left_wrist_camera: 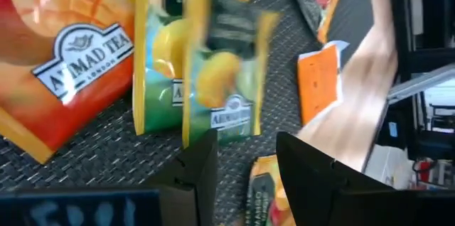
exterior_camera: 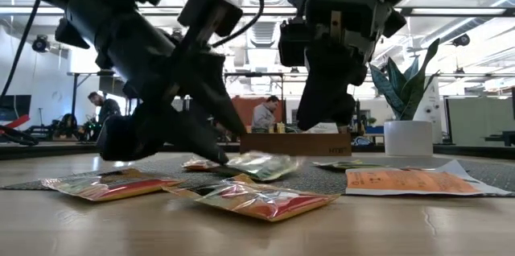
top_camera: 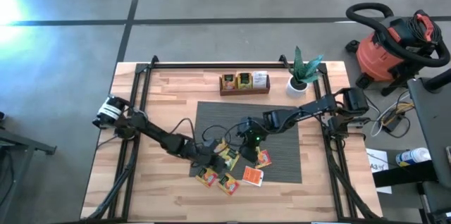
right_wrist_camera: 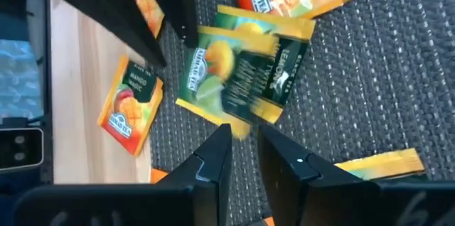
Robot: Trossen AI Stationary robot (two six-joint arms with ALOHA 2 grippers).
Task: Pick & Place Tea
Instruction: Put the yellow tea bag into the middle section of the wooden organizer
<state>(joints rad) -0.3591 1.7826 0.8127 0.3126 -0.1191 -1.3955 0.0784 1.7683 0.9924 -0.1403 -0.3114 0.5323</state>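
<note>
The left gripper [top_camera: 211, 159] and right gripper [top_camera: 248, 148] crowded each other above the scattered tea sachets [top_camera: 227, 159] on the grey mat [top_camera: 282, 153], leaving little room between them, while bare mat lay open behind the right gripper.

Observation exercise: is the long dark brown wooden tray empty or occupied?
Occupied: a few small flat tea sachets sit in the dark brown wooden tray.

Roughly six loose tea sachets [top_camera: 252, 175], three in the tray [top_camera: 244, 90].
</note>
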